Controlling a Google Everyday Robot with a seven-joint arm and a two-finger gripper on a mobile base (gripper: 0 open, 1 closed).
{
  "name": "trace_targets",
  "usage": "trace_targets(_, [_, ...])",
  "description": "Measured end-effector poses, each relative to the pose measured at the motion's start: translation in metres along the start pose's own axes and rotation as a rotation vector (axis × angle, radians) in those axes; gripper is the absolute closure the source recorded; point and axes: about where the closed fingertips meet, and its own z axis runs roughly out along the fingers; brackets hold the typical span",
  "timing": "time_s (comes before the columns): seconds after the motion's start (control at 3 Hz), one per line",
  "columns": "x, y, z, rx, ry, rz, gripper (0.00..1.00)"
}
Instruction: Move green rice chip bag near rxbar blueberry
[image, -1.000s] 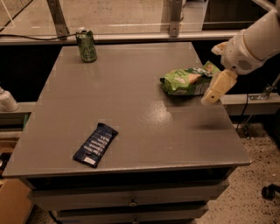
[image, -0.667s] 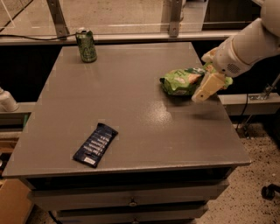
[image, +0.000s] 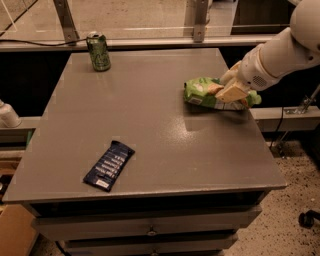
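On the right side of the grey table (image: 150, 115), toward its far edge, the green rice chip bag (image: 199, 90) lies crumpled on the surface, close to the right rim. The gripper (image: 226, 91) sits low on the bag's right half, its tan tip pressed against or just over the green foil. The white arm (image: 274, 56) reaches in from the upper right corner of the camera view. Whether the gripper is clamped on the bag or merely resting on it cannot be told from this angle. The bag appears to lie on the table rather than being lifted.

Well apart from it, near the front left of the table, the rxbar blueberry (image: 109, 165) lies flat. It is a dark blue bar with lines of white text, angled so that its small white end points toward the front edge. Bare tabletop stretches between bar and bag.

At the far left corner a green soda can (image: 98, 51) stands upright, away from both. Below the tabletop run two drawer fronts (image: 150, 225). A cardboard box (image: 15, 235) shows at the lower left, and the speckled floor (image: 295, 165) lies to the right.
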Motion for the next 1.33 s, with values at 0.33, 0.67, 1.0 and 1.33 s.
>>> trace_targets(0.33, [-0.01, 0.002, -0.017, 0.021, -0.046, -0.016, 0.88])
trace_targets(0.67, [-0.031, 0.017, -0.039, 0.018, -0.116, -0.064, 1.0])
trace_targets(1.0, [-0.062, 0.044, -0.05, -0.024, -0.189, -0.128, 1.0])
trace_targets(1.33, [-0.095, 0.08, -0.054, -0.086, -0.251, -0.203, 1.0])
